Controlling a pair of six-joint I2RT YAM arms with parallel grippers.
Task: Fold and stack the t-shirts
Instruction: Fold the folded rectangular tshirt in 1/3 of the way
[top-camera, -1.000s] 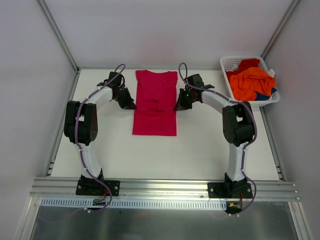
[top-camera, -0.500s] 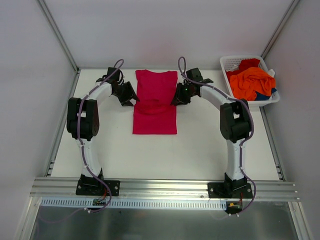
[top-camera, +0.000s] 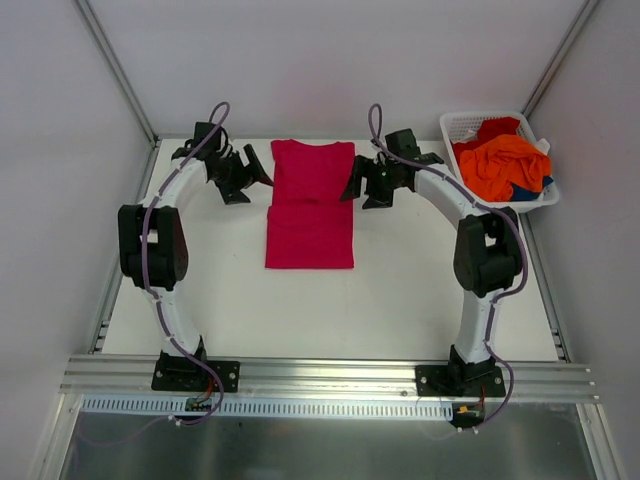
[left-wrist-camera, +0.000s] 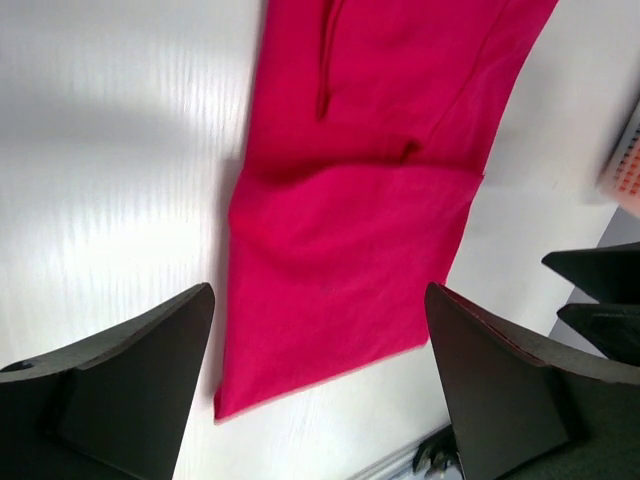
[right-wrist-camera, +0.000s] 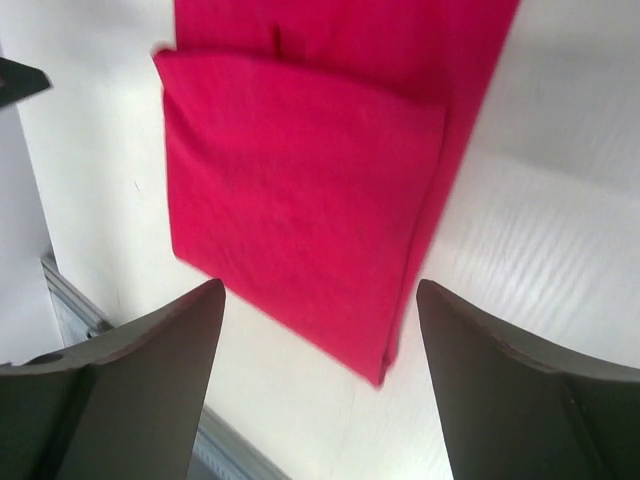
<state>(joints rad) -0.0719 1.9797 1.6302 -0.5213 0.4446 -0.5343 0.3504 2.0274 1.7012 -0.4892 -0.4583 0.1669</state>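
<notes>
The left claw (top-camera: 252, 177) hung with its jaws spread wide and empty, just off the left edge of the pink shirt (top-camera: 311, 205), near the shirt's far half and not touching it. In the left wrist view the two dark fingers (left-wrist-camera: 130, 390) stood well apart with the shirt (left-wrist-camera: 370, 230) lying on the table (left-wrist-camera: 110, 150) between and beyond them.

The shirt lay flat in the middle of the table (top-camera: 400, 290), a narrow strip with its long axis running from the near side to the far side, its near half doubled over into a thicker panel; which end was the collar was hard to tell.

The right claw (top-camera: 352, 186) stood equally wide and empty just off the shirt's right edge. Farther right, a white basket (top-camera: 460, 124) at the table's far right corner held an orange shirt (top-camera: 505, 165) heaped over red (top-camera: 495, 129) and blue (top-camera: 535, 186) cloth.
</notes>
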